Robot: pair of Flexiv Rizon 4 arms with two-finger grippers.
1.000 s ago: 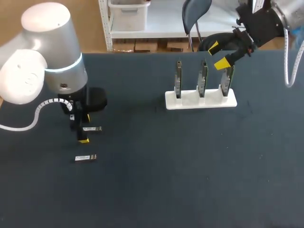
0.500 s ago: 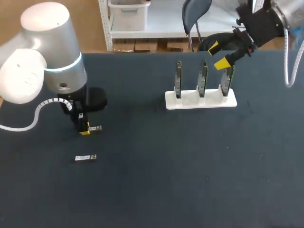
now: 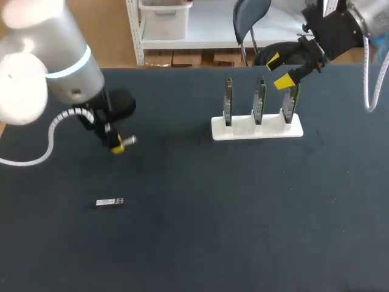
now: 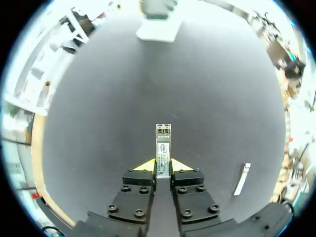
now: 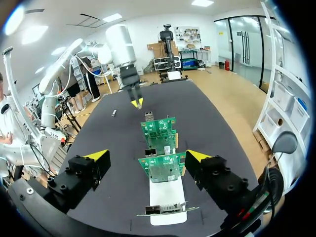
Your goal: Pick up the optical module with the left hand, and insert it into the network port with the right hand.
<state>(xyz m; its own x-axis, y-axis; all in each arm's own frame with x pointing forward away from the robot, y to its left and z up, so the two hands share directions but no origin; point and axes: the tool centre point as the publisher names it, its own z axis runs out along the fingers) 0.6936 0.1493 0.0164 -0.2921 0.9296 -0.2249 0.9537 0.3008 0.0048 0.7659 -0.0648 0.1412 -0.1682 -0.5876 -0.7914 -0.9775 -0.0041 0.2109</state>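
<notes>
My left gripper (image 3: 117,146) is shut on a silver optical module (image 3: 127,142) and holds it off the dark table at the left. In the left wrist view the module (image 4: 163,145) sticks out forward between the yellow tips of the gripper (image 4: 163,166). A second module (image 3: 110,202) lies flat on the table nearer the front; it also shows beside the left gripper (image 4: 242,179). Three upright green network cards (image 3: 259,100) stand in a white rack (image 3: 256,129). My right gripper (image 3: 278,71) hangs open above the rack's right end, its wide fingers either side of the cards (image 5: 163,167).
The white rack (image 4: 158,30) lies far ahead of the left gripper across bare dark tabletop. In the right wrist view my left arm (image 5: 123,49) stands beyond the cards, with the spare module (image 5: 113,113) on the table beside it.
The left gripper closed on the module that lay between its fingers, then lifted it and carried it toward the table's far side. The right arm has kept still.
</notes>
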